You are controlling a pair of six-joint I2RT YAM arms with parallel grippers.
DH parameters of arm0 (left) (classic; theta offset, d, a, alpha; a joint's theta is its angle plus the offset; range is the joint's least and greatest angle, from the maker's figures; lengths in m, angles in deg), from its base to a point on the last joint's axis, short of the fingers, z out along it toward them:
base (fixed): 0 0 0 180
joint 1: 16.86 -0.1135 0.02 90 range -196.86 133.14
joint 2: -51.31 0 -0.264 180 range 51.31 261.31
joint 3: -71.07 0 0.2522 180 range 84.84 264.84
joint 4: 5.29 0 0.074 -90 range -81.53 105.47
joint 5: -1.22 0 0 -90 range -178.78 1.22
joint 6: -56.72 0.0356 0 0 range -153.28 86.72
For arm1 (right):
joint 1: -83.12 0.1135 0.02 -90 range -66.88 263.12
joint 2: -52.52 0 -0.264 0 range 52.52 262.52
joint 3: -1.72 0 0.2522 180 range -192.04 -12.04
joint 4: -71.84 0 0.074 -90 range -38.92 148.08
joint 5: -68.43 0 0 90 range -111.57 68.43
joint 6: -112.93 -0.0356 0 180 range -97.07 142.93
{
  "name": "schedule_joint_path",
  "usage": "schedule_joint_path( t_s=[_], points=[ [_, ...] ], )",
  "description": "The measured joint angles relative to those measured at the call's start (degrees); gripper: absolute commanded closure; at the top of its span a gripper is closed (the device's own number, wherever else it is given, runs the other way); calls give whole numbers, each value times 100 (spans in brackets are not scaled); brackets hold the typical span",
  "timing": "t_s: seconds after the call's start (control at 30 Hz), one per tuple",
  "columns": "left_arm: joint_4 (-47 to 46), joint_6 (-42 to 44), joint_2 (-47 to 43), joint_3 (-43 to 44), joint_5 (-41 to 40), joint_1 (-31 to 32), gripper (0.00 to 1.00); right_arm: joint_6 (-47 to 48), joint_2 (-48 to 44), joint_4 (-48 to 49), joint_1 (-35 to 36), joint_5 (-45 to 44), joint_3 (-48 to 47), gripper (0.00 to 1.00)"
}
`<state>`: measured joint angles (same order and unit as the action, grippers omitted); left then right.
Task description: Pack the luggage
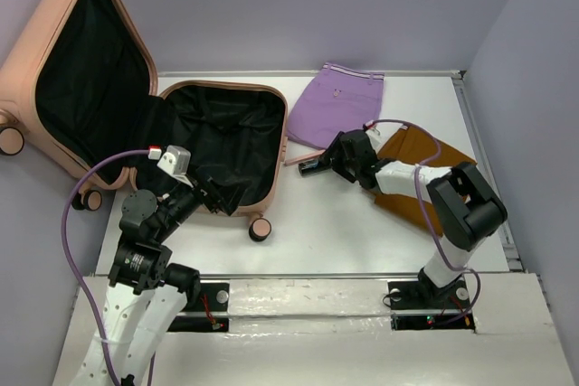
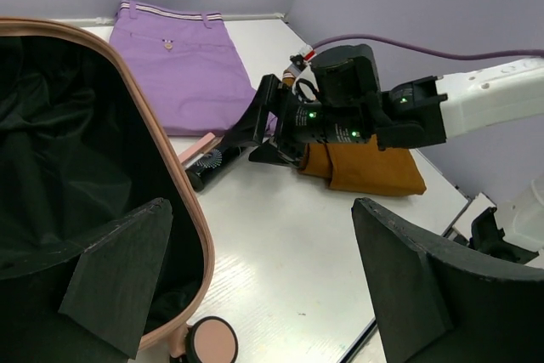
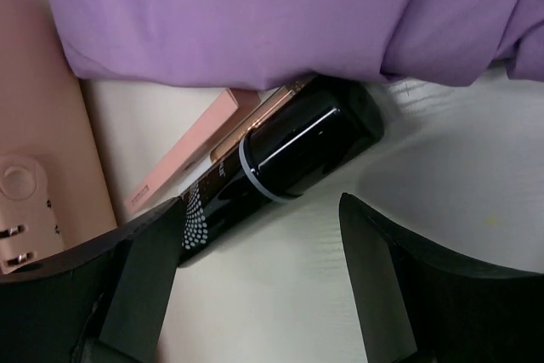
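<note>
Nearest in the top view, the left pincer (image 1: 210,191) is hanging wide open with nothing in it, over the six o'clock edge of the luggage (image 1: 23,65). The luggage is lying open at ten o'clock on the table (image 1: 344,232). The right pincer (image 1: 318,163) is standing open and empty too, pointing at a black tube (image 1: 310,167) near the middle. Some purple shorts (image 1: 339,106) are lying at one o'clock and a brown cloth (image 1: 407,146) at three o'clock. In the left wrist view, the luggage rim is curving at nine o'clock, and the tube is lying just beside it near the middle. In the right wrist view, the tube is lying just ahead of the open fingers, touching a thin pink stick (image 3: 183,155) at ten o'clock and the edge of the shorts. I am guessing the step is picking up the tube. To do it well, the right pincer should be going down with one finger on each side of the round body, missing the stick and the shorts. I am counting one luggage, one tube, one stick, one pair of shorts, one cloth and two pincers.
</note>
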<state>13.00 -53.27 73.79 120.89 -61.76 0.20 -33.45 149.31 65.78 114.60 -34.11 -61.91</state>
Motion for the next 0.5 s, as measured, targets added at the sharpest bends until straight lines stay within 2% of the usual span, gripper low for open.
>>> schedule_joint_path(
  t_s=[0.13,0.5],
  points=[
    [0,0,0,0,4,0,1,-92,334,-105,0,-114,-269,24],
    [-2,0,0,0,17,0,1,63,920,-671,2,-409,-1047,37]
  ],
)
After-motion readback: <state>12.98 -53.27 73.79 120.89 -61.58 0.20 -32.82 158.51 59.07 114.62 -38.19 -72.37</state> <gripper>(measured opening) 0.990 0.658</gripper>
